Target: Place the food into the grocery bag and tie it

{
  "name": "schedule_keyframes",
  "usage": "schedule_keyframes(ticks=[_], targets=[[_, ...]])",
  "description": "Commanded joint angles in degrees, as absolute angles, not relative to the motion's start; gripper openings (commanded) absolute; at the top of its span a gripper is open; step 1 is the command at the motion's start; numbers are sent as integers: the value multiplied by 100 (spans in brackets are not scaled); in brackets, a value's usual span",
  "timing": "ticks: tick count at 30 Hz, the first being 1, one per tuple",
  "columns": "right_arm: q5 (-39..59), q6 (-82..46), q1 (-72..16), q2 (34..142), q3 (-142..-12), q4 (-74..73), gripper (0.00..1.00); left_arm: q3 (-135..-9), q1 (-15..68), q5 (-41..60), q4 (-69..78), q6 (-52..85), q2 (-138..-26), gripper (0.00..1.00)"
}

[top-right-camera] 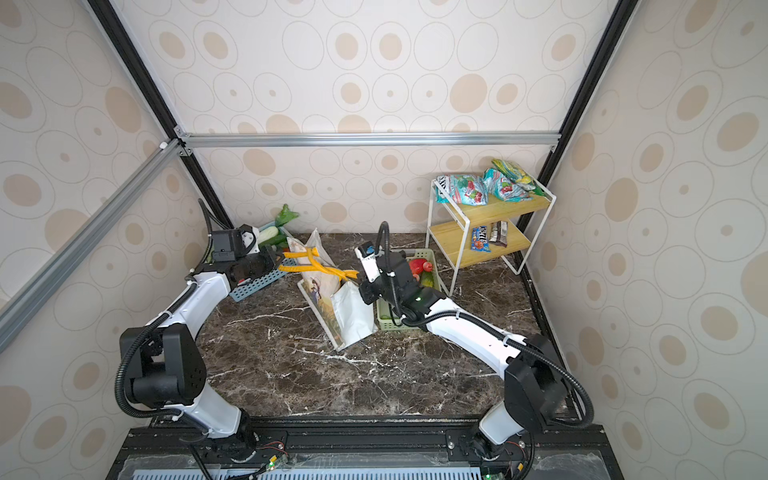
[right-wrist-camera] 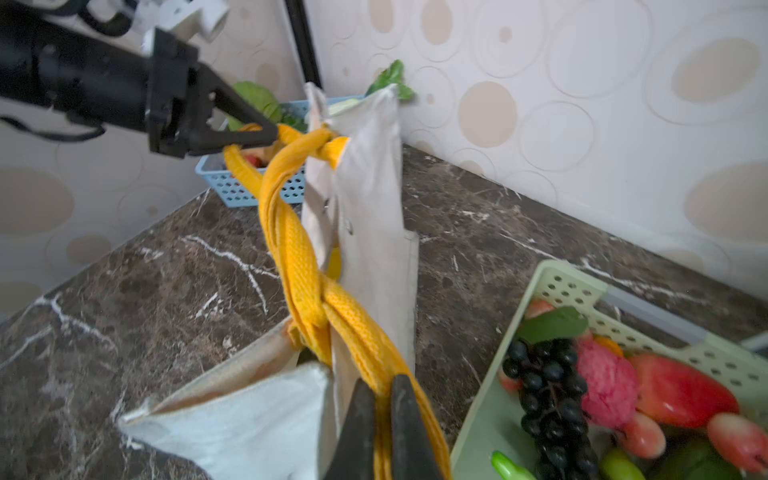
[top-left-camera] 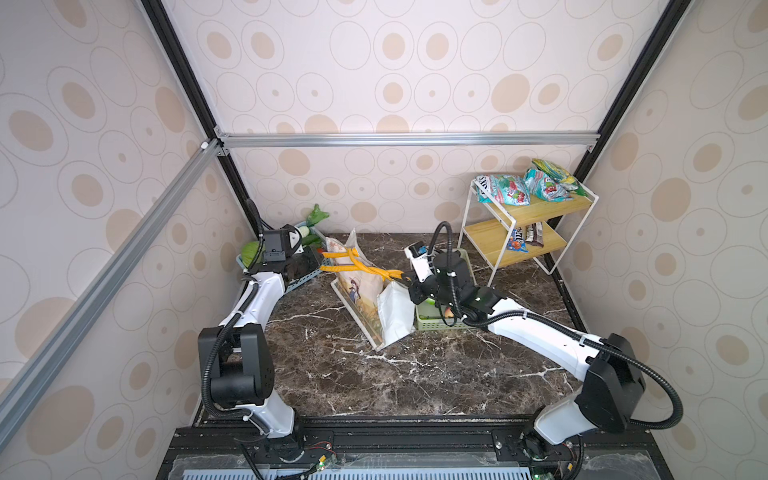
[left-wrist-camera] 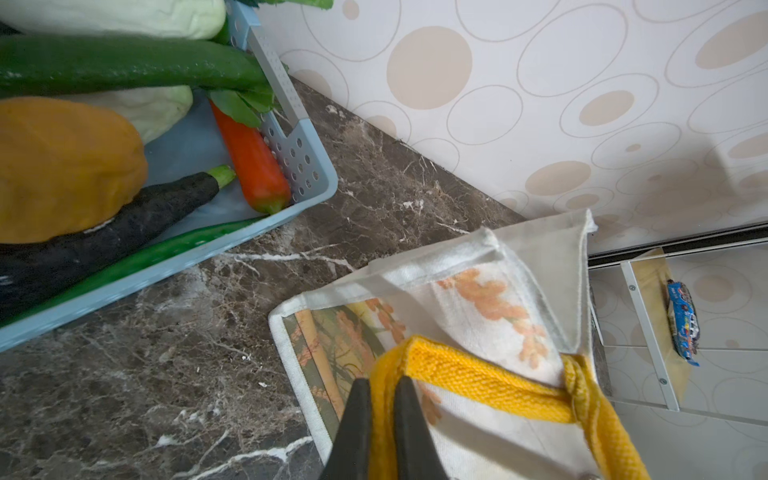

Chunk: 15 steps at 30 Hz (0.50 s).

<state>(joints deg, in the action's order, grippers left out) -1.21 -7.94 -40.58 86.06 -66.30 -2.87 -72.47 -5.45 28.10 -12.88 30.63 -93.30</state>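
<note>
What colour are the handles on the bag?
Yellow-orange. The handles show best in the right wrist view, twisted around each other.

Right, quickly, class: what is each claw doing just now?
Left claw: shut on a yellow bag strap.
Right claw: shut on a yellow bag strap too.

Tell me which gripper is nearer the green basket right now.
Right. The right gripper, shut on the yellow handles, sits just beside the green basket; the left gripper, also gripping them, is across the grocery bag, by the blue basket.
</note>
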Motion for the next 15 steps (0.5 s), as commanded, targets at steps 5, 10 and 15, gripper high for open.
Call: schedule_keyframes(ticks=[5,10,15], targets=[[-1606,-3268,-3682,7876,-5850,-1067,0,-6958,-1041,2386,-1245,3036,-9141,0],[-1688,-4228,-3544,7737,-5449,-919,0,-6811,-1138,2357,-1152,3120,-9080,0],[-1588,-4605,-3541,7903,-5396,-629,0,-6742,-1134,2277,-1118,3160,-9044,0]])
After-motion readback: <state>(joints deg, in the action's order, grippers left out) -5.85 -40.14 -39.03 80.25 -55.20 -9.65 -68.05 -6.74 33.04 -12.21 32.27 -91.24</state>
